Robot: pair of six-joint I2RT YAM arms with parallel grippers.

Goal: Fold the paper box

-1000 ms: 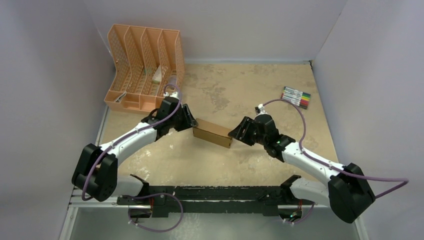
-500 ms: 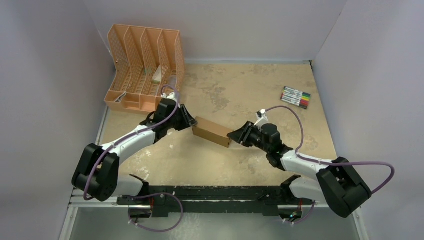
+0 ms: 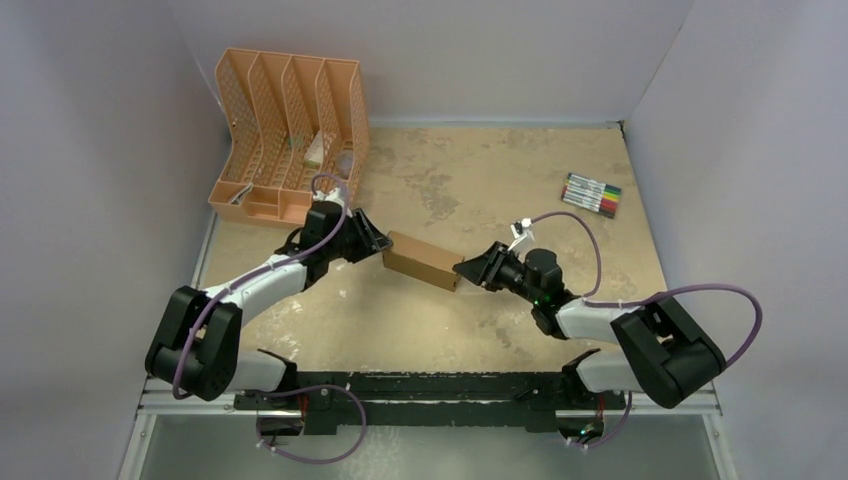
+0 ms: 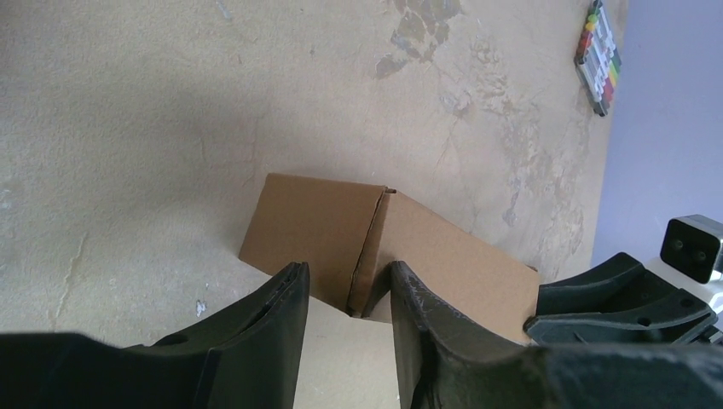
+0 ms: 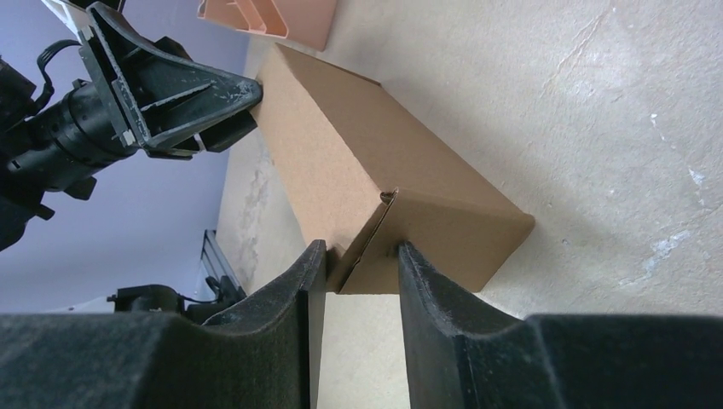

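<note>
Right arm: folding its elbow in toward its base since a second ago, with the right tool (image 3: 462,268) nudging the paper box (image 3: 422,262) slightly leftward.
Paper box: held up above the counter (image 3: 500,180), pinned end to end between both tools.
Left tool (image 3: 378,243): fingers standing apart astride the end-flap seam, clamping nothing.
Right tool: likewise parted, straddling its flap.
Step, likely: seating the end flaps. Pressing evenly from both ends should be stopping any slide.
Wrist views: revealing flap corners sitting slightly proud, which the overhead camera is missing.
</note>
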